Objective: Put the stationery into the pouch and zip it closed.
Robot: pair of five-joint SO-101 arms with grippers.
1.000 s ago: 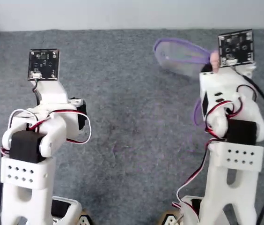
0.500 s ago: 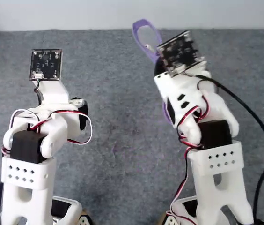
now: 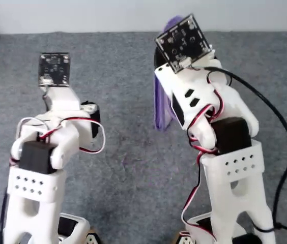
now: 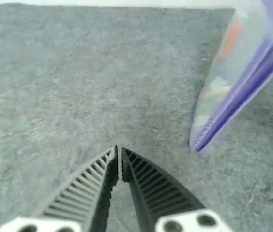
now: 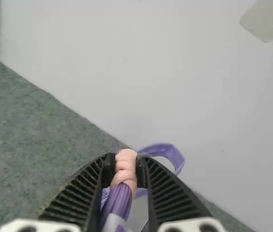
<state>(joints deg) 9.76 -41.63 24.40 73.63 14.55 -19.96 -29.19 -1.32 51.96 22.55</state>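
Right gripper point(image 5: 125, 163): fingers clamped on a pink piece point(image 5: 125, 176) at the top of the purple pouch point(image 3: 162, 104). The pouch hangs edge-on beside the right arm, its low corner close to the grey surface point(image 3: 123, 76); contact unclear. Coloured contents point(image 4: 227, 48) show through its clear side. Left gripper point(image 4: 119, 151): fingers pressed together, empty, well above the surface, pouch nearby.

Tbl point(image 3: 128, 168): grey felt-like cover, side to side | far edge: meets pale wall point(image 3: 82, 15) | standing on it, near edge: left arm point(image 3: 34, 188) & right arm point(image 3: 232, 188), white, well apart | purple pouch point(image 3: 162, 109) hangs over it, can't tell if lower end touches.
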